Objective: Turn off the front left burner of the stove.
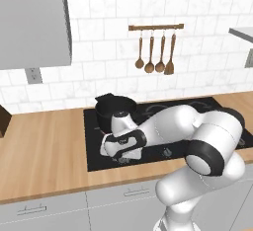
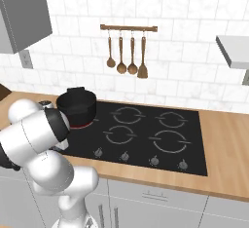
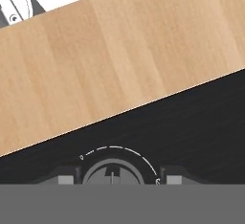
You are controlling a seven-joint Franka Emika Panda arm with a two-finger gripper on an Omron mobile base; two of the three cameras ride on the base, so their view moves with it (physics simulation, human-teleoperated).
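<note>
Straddling a small knob (image 3: 113, 173) at the stove's (image 3: 201, 122) front edge, the gripper (image 3: 115, 179) stands wide open, one finger either side; contact unclear. The knob's pointer mark aims toward the wooden countertop (image 3: 119, 60). Farther back, the right base view shows the front left burner (image 2: 81, 123) glowing red beneath a black pot (image 2: 77, 104).

arm hides front left burner (image 2: 80, 123); knob (image 3: 113, 174) cut off below.
</note>
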